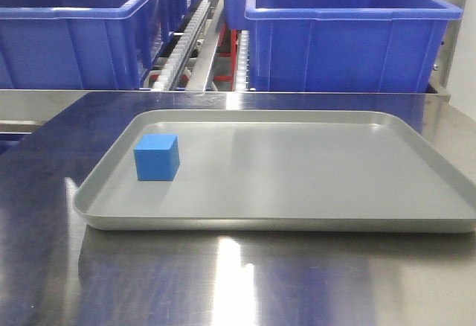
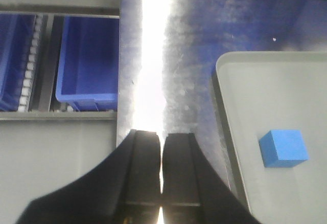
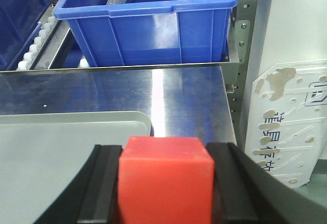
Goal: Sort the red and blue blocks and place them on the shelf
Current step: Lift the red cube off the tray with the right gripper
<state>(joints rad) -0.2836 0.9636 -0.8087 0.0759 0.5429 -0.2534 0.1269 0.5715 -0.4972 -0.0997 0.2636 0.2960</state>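
While the red block point(image 3: 164, 183) is clamped on opposite flat faces by the right claw point(image 3: 164, 155), the blue block point(image 1: 157, 157) is seen on the grey tray point(image 1: 297, 222), left side. The left claw point(image 2: 162, 170) is closed, empty. Cubes are judged light, rigid, non-slippery.

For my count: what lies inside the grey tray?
Only the blue block, near the tray's left end. The right gripper holds the red block. The tray floor under the blue block is covered.
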